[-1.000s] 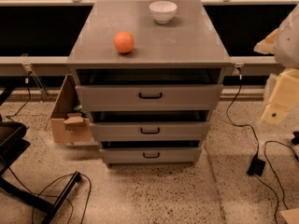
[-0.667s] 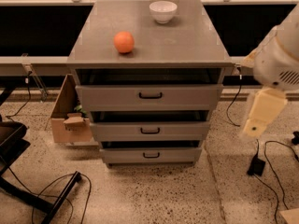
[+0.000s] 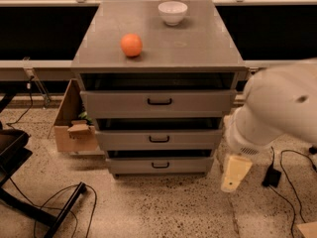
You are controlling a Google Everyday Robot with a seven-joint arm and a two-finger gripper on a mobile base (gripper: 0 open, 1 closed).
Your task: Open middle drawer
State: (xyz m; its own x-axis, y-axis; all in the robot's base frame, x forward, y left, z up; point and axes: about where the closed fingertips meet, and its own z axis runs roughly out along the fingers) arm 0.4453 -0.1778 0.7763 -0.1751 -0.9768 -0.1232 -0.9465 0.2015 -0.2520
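Low at the right of the scene, the cream end effector hangs from the white arm, just right of the lowest drawer and apart from it; it is open. The middle drawer sits at the centre of the bench front, left of the arm. On the bench top are an orange and, farther back, a white bowl.

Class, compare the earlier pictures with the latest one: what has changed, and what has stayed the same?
The gripper swung down and left, to the lower right front of the cabinet. It touches nothing. The middle drawer, orange and bowl stayed put.
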